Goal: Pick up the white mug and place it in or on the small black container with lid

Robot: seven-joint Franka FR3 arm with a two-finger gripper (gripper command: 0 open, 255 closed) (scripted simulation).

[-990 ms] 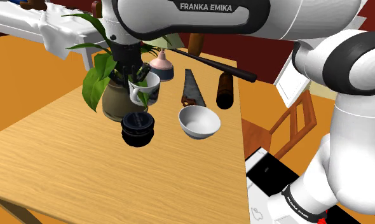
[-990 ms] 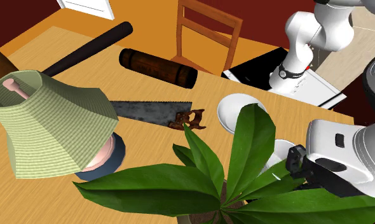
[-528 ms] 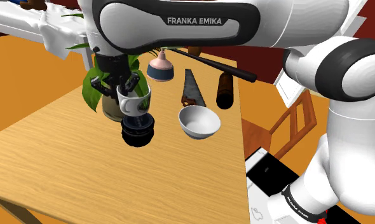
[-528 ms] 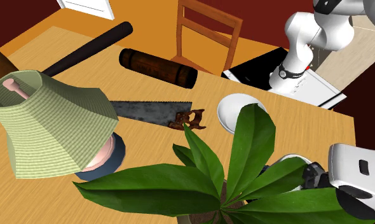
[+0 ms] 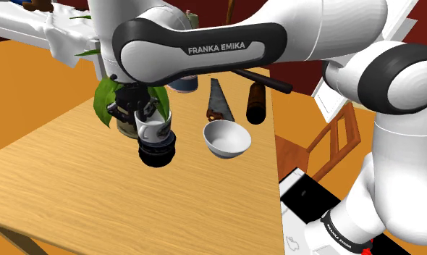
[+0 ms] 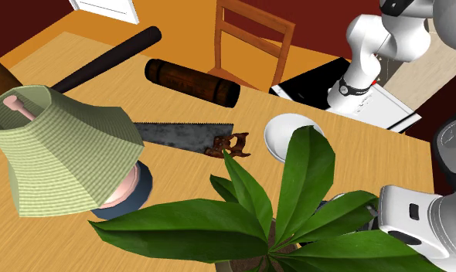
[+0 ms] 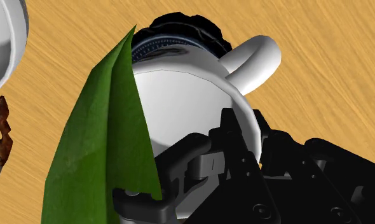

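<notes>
Shoulder view: we see the mug (image 5: 155,130), white with a dark pattern on its side, standing upright on top of the container (image 5: 156,153), a low black pot on the desk (image 5: 74,188). Its base is at the lid, but we cannot tell whether its weight rests there. The arm (image 5: 205,51) bends down over it from above, and the jaws are clenched on the mug at its rim.

Just beside the container, toward this view's right, stands a white bowl (image 5: 226,138), apart from it. Behind the bowl lies a saw (image 5: 218,98), and farther right a dark brown log (image 5: 256,105). The plant (image 5: 106,98) stands right behind the mug and container, its leaves reaching past the jaws.

In the wrist view we look into the mug from above: one jaw is inside the cup and the other outside, with the white wall pinched between them. The handle (image 7: 253,60) juts out on the side away from the bowl. The container's dark rim peeks out from under the mug's far side. A green leaf (image 7: 110,146) lies across the near part of the cup and hides some of it.

In the second exterior view a ribbed green lamp (image 6: 64,151) stands close to the camera, and a wooden chair (image 6: 253,31) stands at the desk's far edge.
</notes>
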